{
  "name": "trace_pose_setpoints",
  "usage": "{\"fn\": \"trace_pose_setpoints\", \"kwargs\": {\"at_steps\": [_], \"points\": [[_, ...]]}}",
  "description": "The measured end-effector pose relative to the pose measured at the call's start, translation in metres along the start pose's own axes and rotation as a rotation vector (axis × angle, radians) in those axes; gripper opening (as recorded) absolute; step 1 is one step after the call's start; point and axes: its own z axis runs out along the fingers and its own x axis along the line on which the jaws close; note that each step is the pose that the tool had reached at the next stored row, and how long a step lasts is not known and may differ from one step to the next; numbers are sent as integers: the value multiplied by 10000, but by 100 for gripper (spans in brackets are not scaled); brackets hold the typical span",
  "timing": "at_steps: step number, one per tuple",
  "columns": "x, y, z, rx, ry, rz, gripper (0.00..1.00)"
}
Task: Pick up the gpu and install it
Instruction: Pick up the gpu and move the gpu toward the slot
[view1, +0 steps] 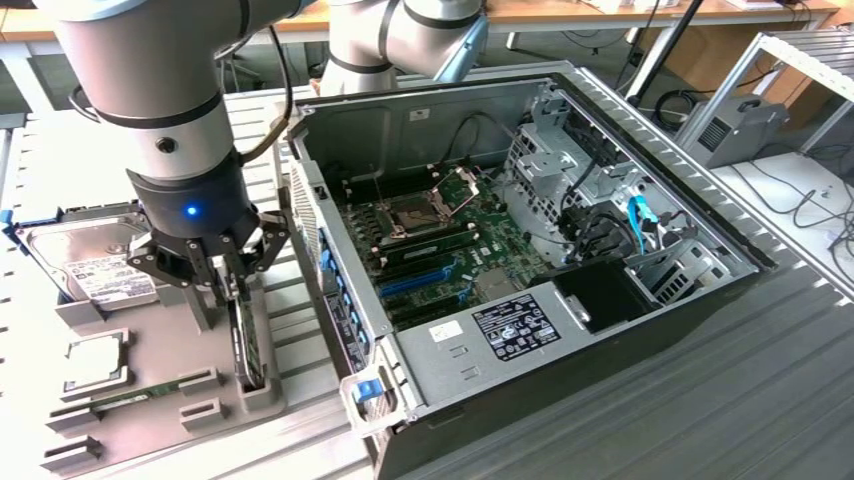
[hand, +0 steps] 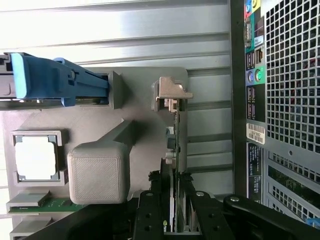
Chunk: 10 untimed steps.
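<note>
HDD (view1: 94, 265): stands on its edge in a holder at the fixture's far corner, exterior view's left. Not part of this job.
CPU (view1: 96, 358) / mem stick (view1: 134, 392): parked in pockets toward the fixture's near edge.
Fixture (view1: 160, 350): gray parts tray on the tabletop (view1: 721, 400), just beside the case.
gpu (view1: 247, 340): stands on its long edge in a slot along the fixture edge nearest the case, with the bracket end seated in a notched post. Edge-up stance prob. leaves both faces free for a pinch.
Jaws: narrow, closed on the gpu, one finger per face. Card's lower edge sits in the slot, so not yet lifted.
Arm (view1: 147, 90): wrist vertical, tool pointing straight down over the fixture.
Case (view1: 441, 100): on its side, open face up, mobo (view1: 454, 240) exposed. Blue exp. slots (view1: 414, 280) vacant, so gpu not installed.
</note>
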Motion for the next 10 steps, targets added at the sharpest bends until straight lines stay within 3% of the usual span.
{"fn": "trace_pose_setpoints", "kwargs": {"at_steps": [10], "points": [[-1,-2,-33,-1,0,0,29]]}}
